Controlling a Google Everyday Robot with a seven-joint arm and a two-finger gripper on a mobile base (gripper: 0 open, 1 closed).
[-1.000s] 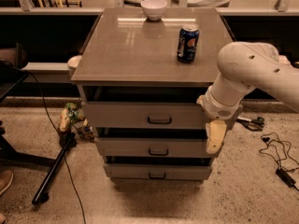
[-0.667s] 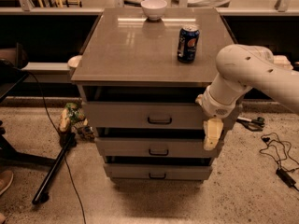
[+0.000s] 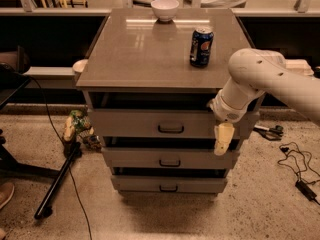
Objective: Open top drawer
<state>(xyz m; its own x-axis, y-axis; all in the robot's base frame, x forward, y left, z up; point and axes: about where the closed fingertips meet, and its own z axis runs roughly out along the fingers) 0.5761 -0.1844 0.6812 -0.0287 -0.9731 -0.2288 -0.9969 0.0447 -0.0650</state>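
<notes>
Since the top drawer (image 3: pixel 130 124) sits directly under the cabinet top and appears closed, the work is to reach its small dark handle (image 3: pixel 171 129) at the centre of the front. To the right of that handle, the end effector (image 3: pixel 223 139) hangs pointing down before the right end of the drawer front; I cannot tell if it is released or clenched. I think it should travel left, come level with the handle, take it squarely, then pull straight toward the near side, slowly, so the can (image 3: pixel 201 46) above does not topple.
</notes>
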